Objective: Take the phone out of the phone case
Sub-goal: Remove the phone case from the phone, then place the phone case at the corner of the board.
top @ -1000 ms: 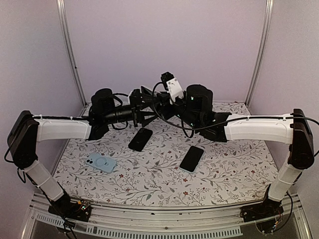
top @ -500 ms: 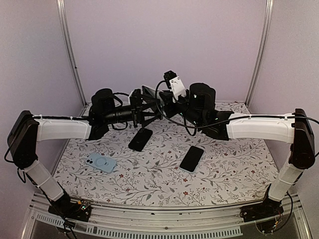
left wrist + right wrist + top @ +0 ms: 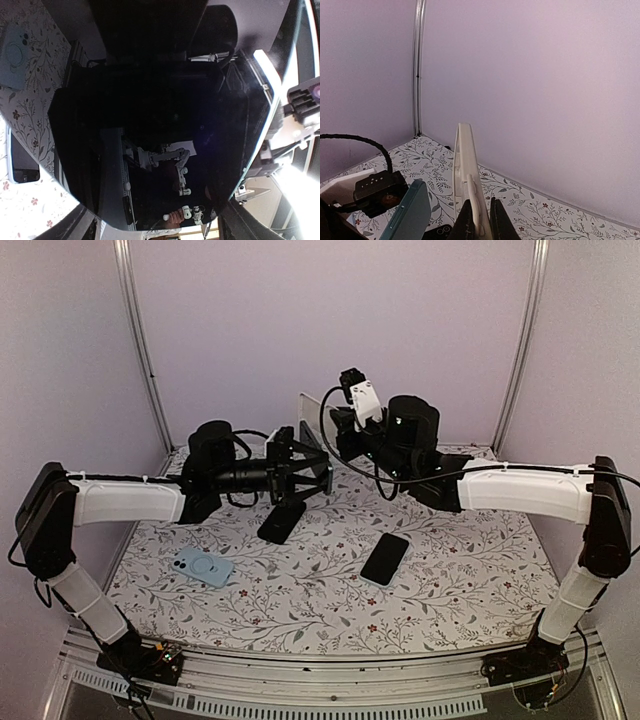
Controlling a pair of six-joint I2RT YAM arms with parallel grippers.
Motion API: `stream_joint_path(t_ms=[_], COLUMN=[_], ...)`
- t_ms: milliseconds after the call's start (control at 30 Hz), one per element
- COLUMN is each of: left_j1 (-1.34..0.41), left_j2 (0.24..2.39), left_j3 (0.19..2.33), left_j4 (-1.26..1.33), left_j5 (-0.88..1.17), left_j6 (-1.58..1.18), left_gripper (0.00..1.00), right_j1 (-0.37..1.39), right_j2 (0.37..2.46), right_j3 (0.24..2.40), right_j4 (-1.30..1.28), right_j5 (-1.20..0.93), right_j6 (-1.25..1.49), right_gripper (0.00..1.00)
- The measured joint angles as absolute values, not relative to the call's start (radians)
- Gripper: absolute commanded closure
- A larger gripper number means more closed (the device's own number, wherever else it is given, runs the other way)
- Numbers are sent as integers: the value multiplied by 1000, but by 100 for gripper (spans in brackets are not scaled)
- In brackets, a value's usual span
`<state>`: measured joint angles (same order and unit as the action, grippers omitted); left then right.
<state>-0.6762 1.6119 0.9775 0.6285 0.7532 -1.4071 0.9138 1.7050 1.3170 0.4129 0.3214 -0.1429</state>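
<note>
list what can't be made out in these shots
- things behind the held phone: left wrist view, the held phone fills the middle of the frame and covers them.
- right pincer bases: right wrist view, cut off by the bottom edge.
- inside of the case: edge-on in the right wrist view, too small in the top view.
- black phone on the table: top view, far end covered by the left pincer.

The right gripper (image 3: 480, 219) pinches the lower edge of a pale phone case (image 3: 463, 165) between its 2 black fingers (image 3: 465, 223), and the case stands upright, seen edge-on. Just left of it, a teal-edged phone (image 3: 413, 212) tilts above the floral table (image 3: 545, 220), with lilac walls (image 3: 535, 90) behind.
</note>
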Motion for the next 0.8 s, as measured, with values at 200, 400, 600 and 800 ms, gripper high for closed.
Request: stream_joint_path(t_ms=[200,400,600,800], left_j1=[-676,-670,-661,-654], left_j2=[1612,1610,1594,1582], left_j3=[978,978,978,978], left_j4=[591,521,460,426], left_j5=[754,751,748,748], left_j6=[-1374,-1316,-1262,-1225], left_gripper=[69,69,69,69], right_j1=[906,850,712,516], right_j2=[1705,1692,1603,1504], right_j3=[1335,1305,1144,940], right_j4=[417,390,332,300], right_j5=[345,368,368,310], right_j6=[-130,-51,149,411], right_gripper=[97,97,95,95])
